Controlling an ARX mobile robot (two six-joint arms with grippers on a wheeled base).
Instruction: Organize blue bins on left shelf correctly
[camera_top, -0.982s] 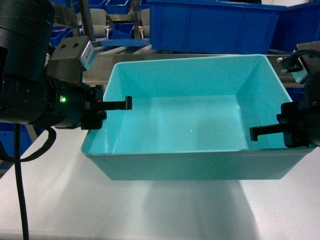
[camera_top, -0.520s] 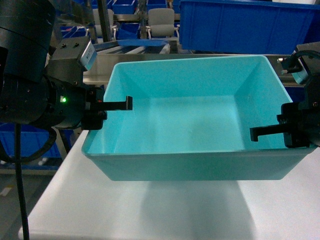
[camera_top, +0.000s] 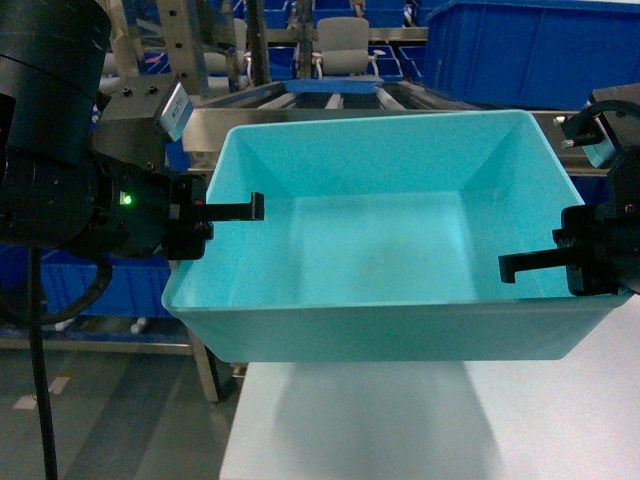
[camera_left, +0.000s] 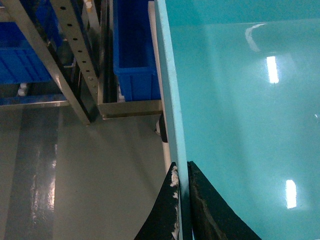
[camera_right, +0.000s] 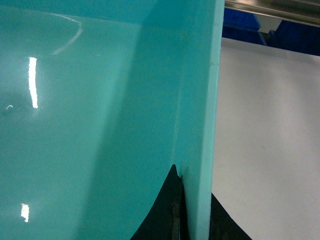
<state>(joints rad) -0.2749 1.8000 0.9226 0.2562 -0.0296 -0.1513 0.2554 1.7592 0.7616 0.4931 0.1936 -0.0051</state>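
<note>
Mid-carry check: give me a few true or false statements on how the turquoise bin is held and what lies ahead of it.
1. Both tools pinch the bin's side walls. True: the left tool clamps the left wall of the turquoise bin, and the right tool clamps the right wall.
2. The bin holds small parts. False: its inside is bare.
3. The bin rests flat on the white table. False: it hangs above it, casting a shadow below, and its left end overhangs the table edge.
4. A steel shelf with sloping rails stands beyond the bin. True.
5. The dark blue bin is gripped by the right tool. False: it sits untouched on the shelf, upper right.
</note>
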